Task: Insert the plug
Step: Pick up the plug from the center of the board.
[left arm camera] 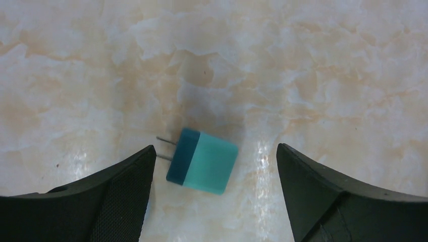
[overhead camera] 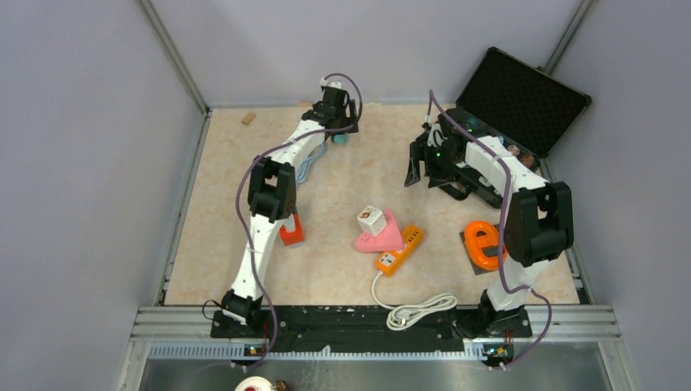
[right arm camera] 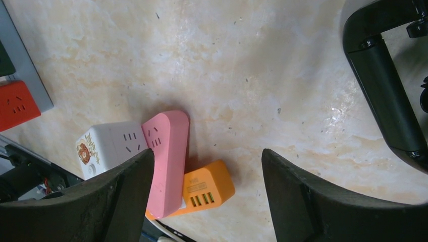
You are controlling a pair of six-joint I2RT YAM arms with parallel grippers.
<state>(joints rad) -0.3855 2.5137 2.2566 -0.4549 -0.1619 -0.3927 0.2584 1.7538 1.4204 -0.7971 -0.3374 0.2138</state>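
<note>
A teal plug point(left arm camera: 204, 160) with a darker front and two metal prongs pointing left lies flat on the marbled table. My left gripper point(left arm camera: 215, 151) hangs over it, open, one finger on each side and neither touching it. From above, that plug point(overhead camera: 339, 138) is at the far back under the left gripper point(overhead camera: 332, 130). Mid-table lie an orange power strip point(overhead camera: 399, 250), a pink strip point(overhead camera: 380, 238) and a white socket cube point(overhead camera: 371, 220). My right gripper point(overhead camera: 424, 167) is open and empty, raised well behind them. Its wrist view shows the pink strip point(right arm camera: 166, 151), orange strip point(right arm camera: 209, 186) and white cube point(right arm camera: 108, 143).
A red socket block point(overhead camera: 292, 232) sits beside the left arm. An orange ring-shaped piece point(overhead camera: 482, 244) lies on a grey plate at the right. An open black case point(overhead camera: 521, 98) stands at the back right. A white cable point(overhead camera: 415, 309) coils near the front edge. A small wooden block point(overhead camera: 248, 118) is at the back left.
</note>
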